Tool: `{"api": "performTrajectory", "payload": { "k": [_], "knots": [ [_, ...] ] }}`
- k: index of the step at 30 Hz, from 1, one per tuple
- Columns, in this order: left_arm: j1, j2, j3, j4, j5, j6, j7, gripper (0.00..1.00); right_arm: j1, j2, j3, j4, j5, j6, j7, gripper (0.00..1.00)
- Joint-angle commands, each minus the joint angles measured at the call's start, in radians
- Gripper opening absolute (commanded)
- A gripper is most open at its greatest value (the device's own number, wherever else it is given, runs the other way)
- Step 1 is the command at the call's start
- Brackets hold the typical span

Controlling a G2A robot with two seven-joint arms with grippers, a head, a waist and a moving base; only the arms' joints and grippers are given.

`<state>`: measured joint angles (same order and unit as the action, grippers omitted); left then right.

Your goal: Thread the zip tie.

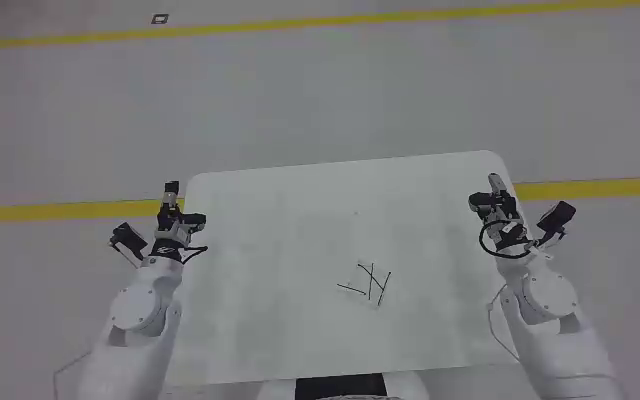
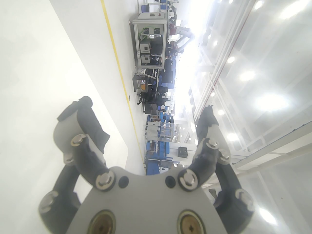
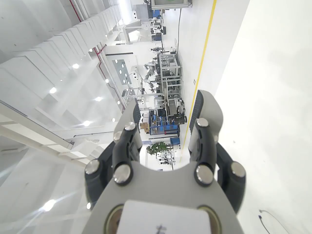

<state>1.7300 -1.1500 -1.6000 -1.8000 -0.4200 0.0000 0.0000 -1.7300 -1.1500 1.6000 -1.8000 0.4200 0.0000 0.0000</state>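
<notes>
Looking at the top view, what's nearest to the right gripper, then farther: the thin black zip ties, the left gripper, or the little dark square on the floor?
1. Thin black zip ties, on the white table, nearest the right gripper.
2. Left gripper, at the table's opposite side.
3. Little dark square, on the far floor beyond the table.

One table (image 1: 280,230), left pincer (image 1: 170,192), right pincer (image 1: 495,186) — zip ties (image 1: 369,283), number unclear.
</notes>
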Motion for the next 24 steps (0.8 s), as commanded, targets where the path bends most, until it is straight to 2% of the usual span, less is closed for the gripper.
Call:
{"api": "performTrajectory", "payload": {
  "k": [1, 3, 12, 24],
  "knots": [
    [0.0, 0.0, 0.0, 0.0, 0.0, 0.0, 0.0, 1.0, 0.0, 0.0, 0.0, 0.0, 0.0, 0.0, 0.0, 1.0],
    [0.0, 0.0, 0.0, 0.0, 0.0, 0.0, 0.0, 1.0, 0.004, 0.006, -0.014, -0.031, -0.12, -0.004, 0.049, 1.0],
    [0.0, 0.0, 0.0, 0.0, 0.0, 0.0, 0.0, 1.0, -0.016, 0.012, -0.073, -0.084, -0.349, 0.01, 0.179, 1.0],
    [0.0, 0.0, 0.0, 0.0, 0.0, 0.0, 0.0, 1.0, -0.019, 0.013, -0.076, -0.09, -0.369, 0.0, 0.191, 1.0]
  ]
}}
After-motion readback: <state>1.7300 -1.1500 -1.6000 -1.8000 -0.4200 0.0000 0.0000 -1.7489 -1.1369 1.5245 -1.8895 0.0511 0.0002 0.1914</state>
